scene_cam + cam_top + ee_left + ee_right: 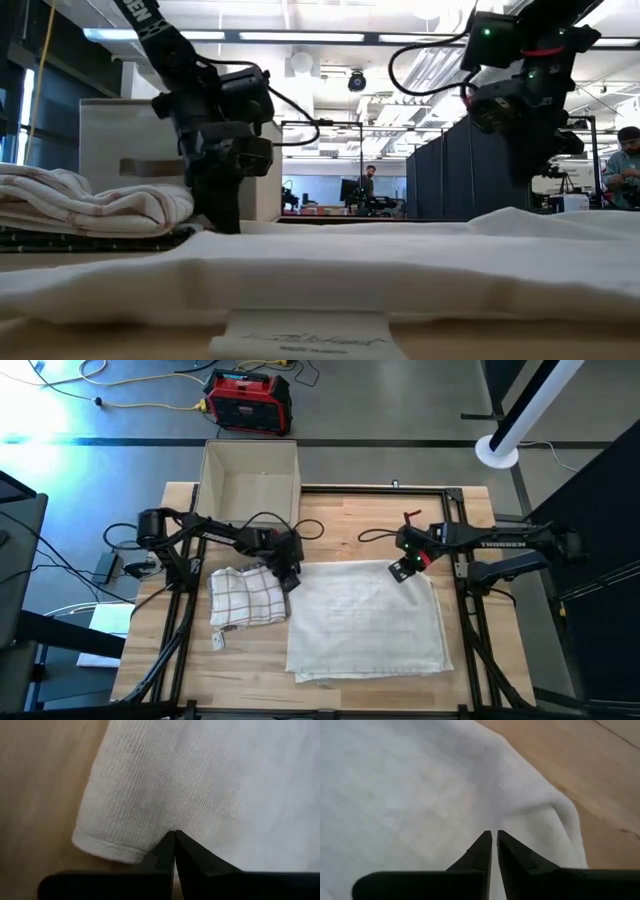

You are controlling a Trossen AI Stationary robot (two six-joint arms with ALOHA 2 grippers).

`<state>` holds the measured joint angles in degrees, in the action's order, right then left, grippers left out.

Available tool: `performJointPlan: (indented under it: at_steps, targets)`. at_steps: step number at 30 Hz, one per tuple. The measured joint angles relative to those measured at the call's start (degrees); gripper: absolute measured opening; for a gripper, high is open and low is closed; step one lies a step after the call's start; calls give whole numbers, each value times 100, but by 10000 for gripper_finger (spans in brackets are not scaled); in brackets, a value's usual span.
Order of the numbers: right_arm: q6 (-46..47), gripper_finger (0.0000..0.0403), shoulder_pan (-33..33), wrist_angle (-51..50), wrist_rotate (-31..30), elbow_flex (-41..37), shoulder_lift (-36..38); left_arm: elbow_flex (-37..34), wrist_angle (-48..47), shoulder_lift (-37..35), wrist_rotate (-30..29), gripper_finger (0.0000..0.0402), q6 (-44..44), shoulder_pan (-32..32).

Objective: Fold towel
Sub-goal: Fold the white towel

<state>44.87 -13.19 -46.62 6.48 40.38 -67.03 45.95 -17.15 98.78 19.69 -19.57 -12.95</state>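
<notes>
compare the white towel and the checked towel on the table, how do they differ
The white towel is plain; the checked towel has a red grid. The white towel lies spread wide, the checked towel folded into a small stack. Both grippers, left and right, are at the white towel's far corners. Both rest on the table.

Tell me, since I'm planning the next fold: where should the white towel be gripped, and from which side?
Probably at its two far corners, coming from above. The white towel lies flat on the wooden table, so only edges offer something to pinch. The left hand is shut at one corner's hem and the right hand sits nearly closed by the other. The folded checked towel lies beside it, clear of the fold.
</notes>
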Motion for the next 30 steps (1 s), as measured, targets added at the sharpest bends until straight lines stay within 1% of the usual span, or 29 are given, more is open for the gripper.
performJointPlan:
  at_steps: [4, 7, 14, 16, 19, 24, 26, 30]
  targets:
    - [272, 13, 4, -137, 17, 2, -120, -9, -117, -32, 152, 2, 179, -25]
    - [246, 3, 2, -151, -61, 2, -429, -16, -6, -43, 206, 1, 237, -28]
    - [58, 1, -174, -1, -671, 2, -1512, -15, -72, -37, 238, 0, 617, -26]
    - [34, 0, -259, -173, -956, 4, -1805, -15, -175, -36, 242, 0, 706, -22]
    - [53, 0, -320, -492, -1476, 40, -2056, -11, -256, -32, 244, 0, 814, -22]
    - [22, 0, -331, -1231, -2028, -13, -1976, -16, -302, -32, 243, 0, 803, -22]
    - [30, 0, -332, -1461, -1978, -7, -1781, -22, -291, -37, 247, 0, 758, -22]
    - [-10, 0, -255, -1672, -1549, -2, -1151, 97, -286, -40, 257, 0, 570, -55]
